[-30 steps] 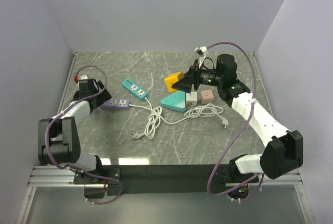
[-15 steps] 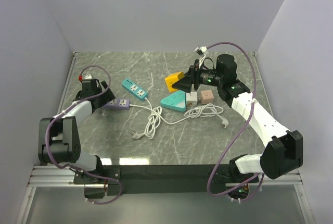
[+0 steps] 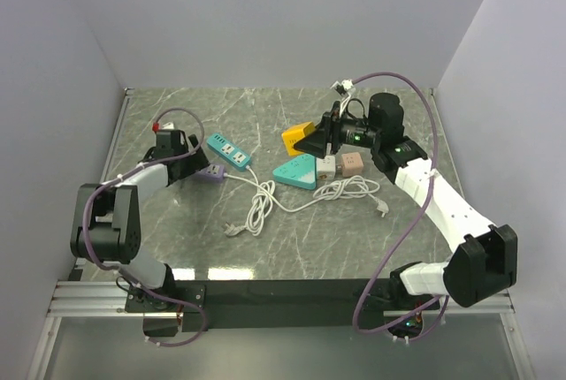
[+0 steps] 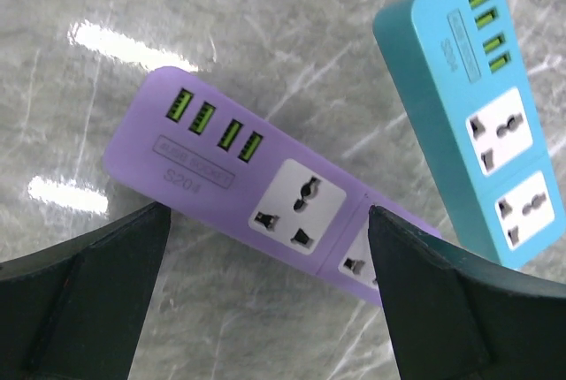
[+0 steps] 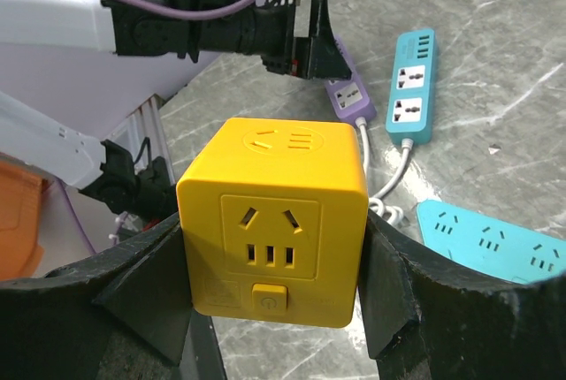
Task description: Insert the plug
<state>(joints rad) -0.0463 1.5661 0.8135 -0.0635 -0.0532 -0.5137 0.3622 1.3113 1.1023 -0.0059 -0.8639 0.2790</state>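
My right gripper (image 3: 311, 142) is shut on a yellow cube socket (image 3: 295, 137), holding it above the table; in the right wrist view the yellow cube socket (image 5: 274, 221) fills the gap between the fingers (image 5: 146, 283). My left gripper (image 3: 187, 166) hovers open over the end of a purple power strip (image 3: 212, 175). Seen from the left wrist, that purple strip (image 4: 256, 190) lies flat between and beyond the wide-apart fingers (image 4: 80, 300). A white plug (image 3: 232, 231) on a white cable lies loose on the table, apart from both grippers.
A teal power strip (image 3: 230, 152) lies beside the purple one. A teal triangular socket (image 3: 294, 171), a white cube (image 3: 326, 166) and a pink cube (image 3: 352, 163) sit under the right gripper. Coiled white cable (image 3: 261, 203) and a second plug (image 3: 382, 210) lie mid-table.
My left gripper has swung right a little, over the purple strip's end. The right gripper with the yellow cube has barely shifted.
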